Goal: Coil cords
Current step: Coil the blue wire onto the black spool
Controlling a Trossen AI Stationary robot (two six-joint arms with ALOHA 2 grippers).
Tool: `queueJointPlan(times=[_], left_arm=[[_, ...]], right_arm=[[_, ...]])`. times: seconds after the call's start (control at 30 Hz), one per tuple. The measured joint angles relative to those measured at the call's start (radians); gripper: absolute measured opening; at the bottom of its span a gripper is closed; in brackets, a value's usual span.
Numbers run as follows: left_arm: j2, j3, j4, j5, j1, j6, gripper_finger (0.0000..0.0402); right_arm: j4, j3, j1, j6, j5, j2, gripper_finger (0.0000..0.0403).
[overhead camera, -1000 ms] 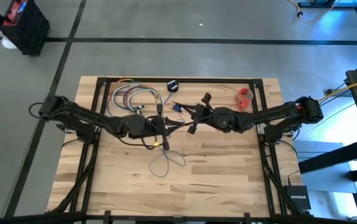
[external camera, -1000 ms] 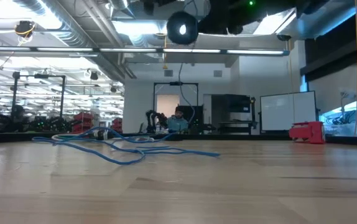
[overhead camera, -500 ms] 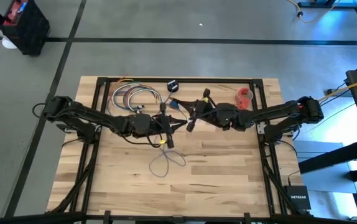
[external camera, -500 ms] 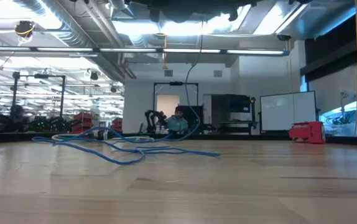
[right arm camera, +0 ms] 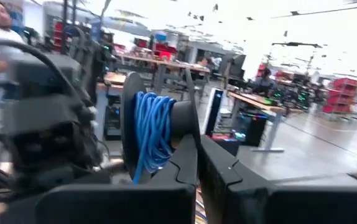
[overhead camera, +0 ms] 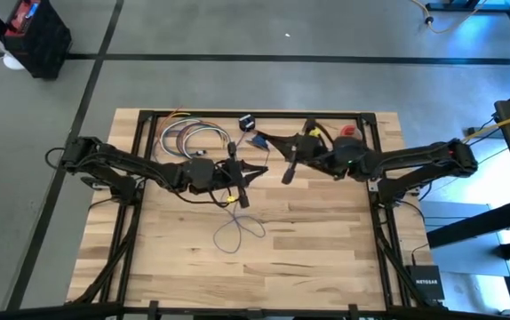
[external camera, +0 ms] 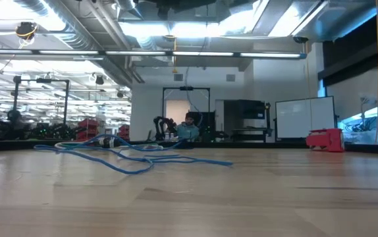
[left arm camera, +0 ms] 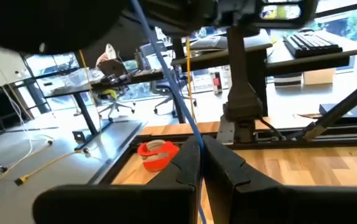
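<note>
Pinching down tight, the left jaws have the cord caught between them, and the blue line runs straight up and away from the tips. Over on the other side, the right jaws are closed too, and they look to be gripping the black puck, with turns of blue cord already wrapped round it.

A second ago the two grippers sat almost nose to nose near the middle of the counter. Now, from above, the right gripper has risen well up, while the left gripper has hardly stirred. At counter level, the puck that hung up high has gone out of sight, and only a thin strand dangles there.

My read: that lift is taking up line between the two grips, one more turn in the making.

Plenty is left, though. Loose loops lie on the bare wood just past the left gripper, toward the middle of the counter, sprawled flat in the low view. A red tape roll sits beyond, apart from the cord.
</note>
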Motion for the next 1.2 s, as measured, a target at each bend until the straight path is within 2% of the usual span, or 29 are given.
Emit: queueJointPlan(times=[0.17,0.67,0.83,1.2], left_arm=[[0.001,-0.001,-0.035,0.006,0.018,-0.006,0.0008],[0.013,-0.012,-0.148,0.008,0.031,0.002,0.0008],[0.005,-0.008,-0.141,0.004,0.043,0.011,0.0004],[0.004,-0.007,-0.166,0.003,0.049,-0.036,0.0001]], right_arm=[[0.003,0.000,-0.001,0.014,-0.054,-0.041,0.0005],[0.054,0.013,-0.001,0.023,-0.111,-0.190,0.0005],[-0.009,0.007,-0.001,0.023,-0.165,-0.221,0.0005],[-0.101,0.006,-0.001,0.019,-0.155,-0.221,0.0005]])
